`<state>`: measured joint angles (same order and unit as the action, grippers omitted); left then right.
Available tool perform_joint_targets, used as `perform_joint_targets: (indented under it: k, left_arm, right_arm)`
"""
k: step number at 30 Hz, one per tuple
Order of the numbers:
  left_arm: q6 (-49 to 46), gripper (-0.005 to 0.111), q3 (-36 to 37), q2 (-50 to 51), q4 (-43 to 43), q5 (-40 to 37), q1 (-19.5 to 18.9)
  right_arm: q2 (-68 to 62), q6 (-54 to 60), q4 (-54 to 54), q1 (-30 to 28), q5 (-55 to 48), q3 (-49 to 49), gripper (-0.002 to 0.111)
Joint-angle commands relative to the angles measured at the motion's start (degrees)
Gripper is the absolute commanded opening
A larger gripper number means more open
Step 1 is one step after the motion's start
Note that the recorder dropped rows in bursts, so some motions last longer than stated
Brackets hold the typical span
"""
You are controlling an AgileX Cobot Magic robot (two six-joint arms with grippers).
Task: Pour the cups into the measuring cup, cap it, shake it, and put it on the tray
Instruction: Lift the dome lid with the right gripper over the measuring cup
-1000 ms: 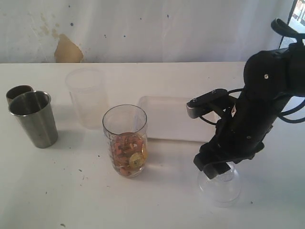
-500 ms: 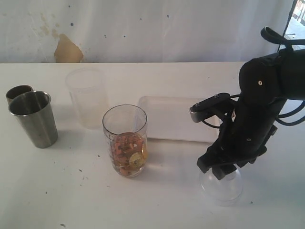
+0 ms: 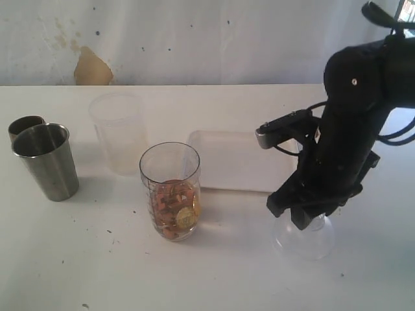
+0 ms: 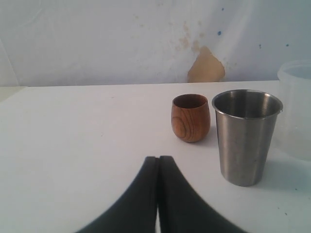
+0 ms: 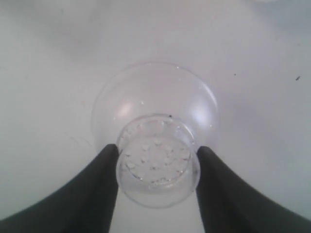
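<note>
Here, the right jaws grip the neck of a clear lid hanging just off the desk directly beneath them. The measuring cup stands upright, mouth open, well off to their left-arm side. The left jaws are closed, empty, facing a steel cup.

Soft, even daylight fills every view and washes the white tabletop nearly featureless. In the exterior view, the window patch in the corner is blown out. The brushed-steel tumbler and the clear graduated plastic cylinder throw faint, diffuse shadows to the right. Close to the lens, the left gripper is a dark, blurred shape. The right gripper is soft-edged too, and two pale glare spots sit on the clear domed plastic lid.
</note>
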<state>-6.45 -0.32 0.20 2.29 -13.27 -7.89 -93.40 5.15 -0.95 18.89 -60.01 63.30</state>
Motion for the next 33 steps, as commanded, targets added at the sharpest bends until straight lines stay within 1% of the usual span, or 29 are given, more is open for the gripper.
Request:
perform_joint_targets:
  k: [1,5,9,15,21,25,30,33]
  left_arm:
    - [0.18,0.0,0.32,-0.2,-0.05,-0.1,0.01]
    - [0.18,0.0,0.32,-0.2,-0.05,-0.1,0.01]
    - [0.18,0.0,0.32,-0.2,-0.05,-0.1,0.01]
    - [0.18,0.0,0.32,-0.2,-0.05,-0.1,0.01]
    - [0.18,0.0,0.32,-0.2,-0.05,-0.1,0.01]
    - [0.18,0.0,0.32,-0.2,-0.05,-0.1,0.01]
    - [0.18,0.0,0.32,-0.2,-0.05,-0.1,0.01]
    - [0.18,0.0,0.32,-0.2,-0.05,-0.1,0.01]
  right_arm:
    - [1.32,-0.78,0.09,0.02,-9.86,6.96,0.0]
    - [1.82,-2.98,0.95,1.78,-9.96,13.55,0.0]
    - [1.86,-5.45,0.36,5.32,-9.96,18.83,0.0]
    - [-0.53,-8.15,0.36,10.94,-9.96,26.36,0.0]
    - [-4.78,-9.93,0.31,14.46,-9.96,34.14,0.0]
    - [-6.94,-10.3,-0.08,15.83,-9.96,36.69,0.0]
    - [-7.95,-11.0,-0.08,15.94,-9.96,36.82,0.0]
    - [-8.07,-11.0,-2.64,15.94,-9.96,36.82,0.0]
